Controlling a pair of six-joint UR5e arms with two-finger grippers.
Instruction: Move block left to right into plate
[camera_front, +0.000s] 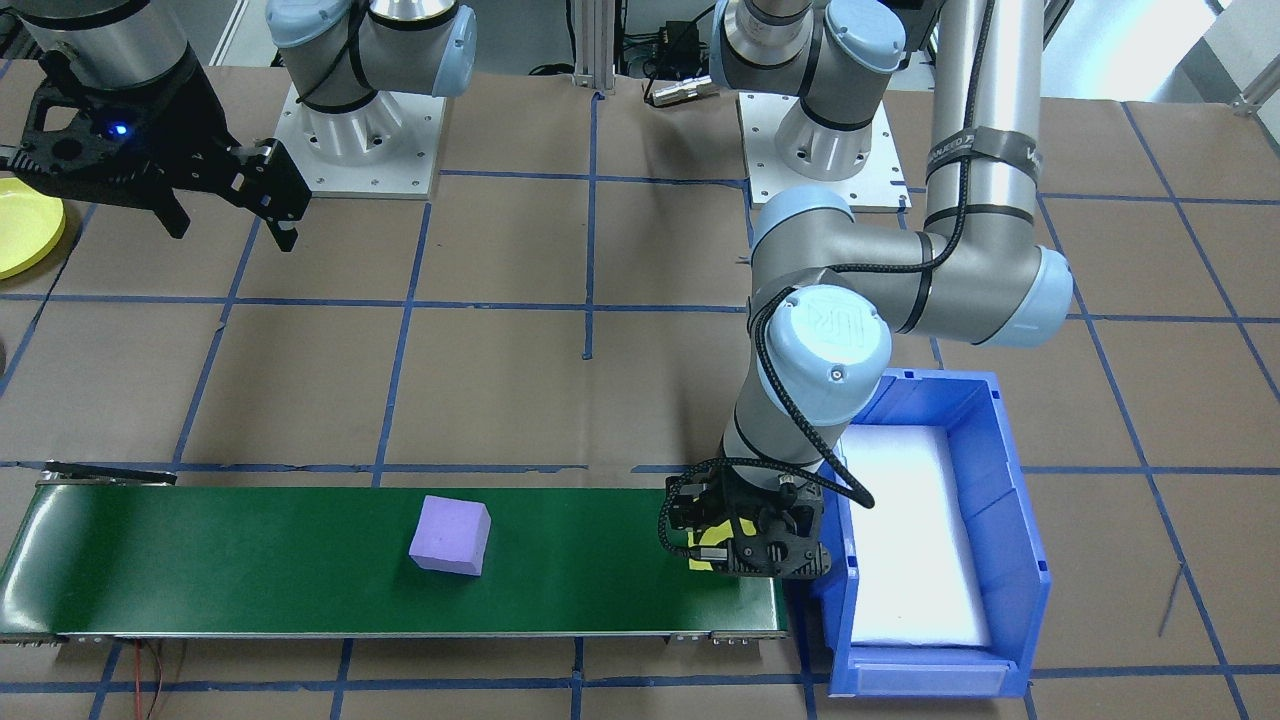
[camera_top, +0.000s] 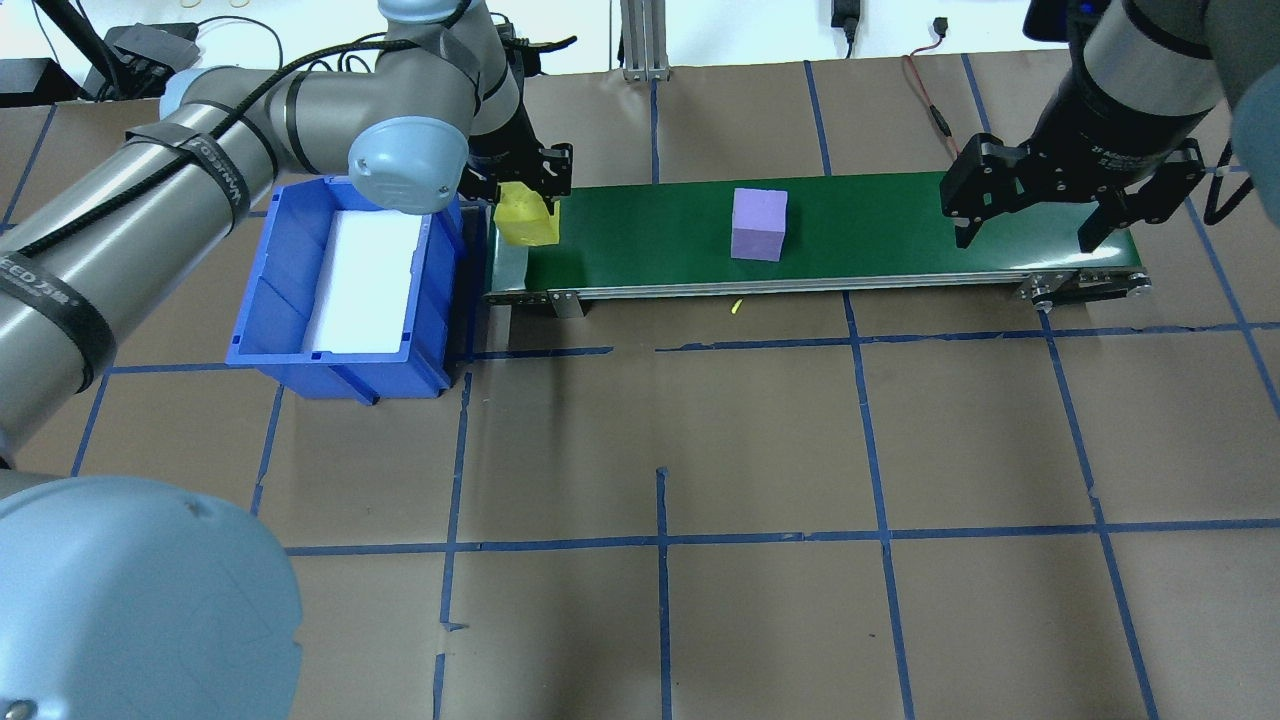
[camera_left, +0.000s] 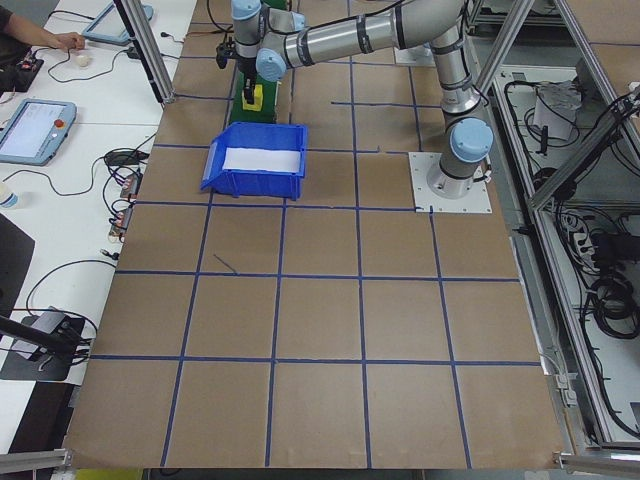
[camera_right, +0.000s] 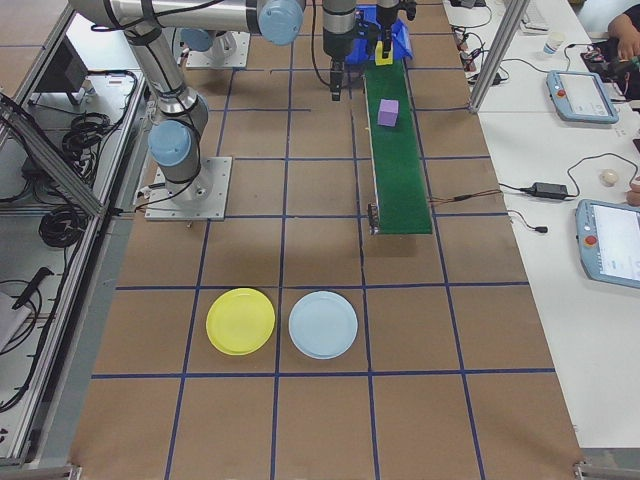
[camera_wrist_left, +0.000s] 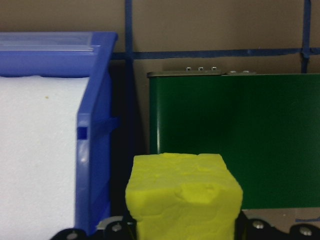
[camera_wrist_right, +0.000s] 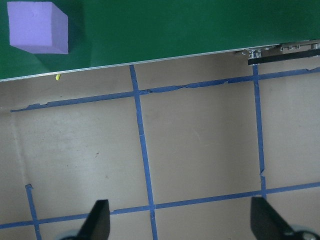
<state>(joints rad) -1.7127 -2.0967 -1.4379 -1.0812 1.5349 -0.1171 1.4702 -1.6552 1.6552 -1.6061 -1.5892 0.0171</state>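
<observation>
The left gripper (camera_top: 522, 196) holds the yellow block (camera_top: 527, 218) over the green belt (camera_top: 860, 230), upper left of the overhead view; the foam may squeeze and slip; the right gripper (camera_top: 1030, 212) waits wide open; the yellow plate (camera_right: 240, 321) lies well apart.

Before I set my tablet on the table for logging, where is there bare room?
The wide brown paper between the green conveyor and the robot's bases is bare. Beyond the belt's end, space borders the yellow plate and pale blue plate. It is crowded at the blue bin, where the left pincer holds the yellow block.
</observation>
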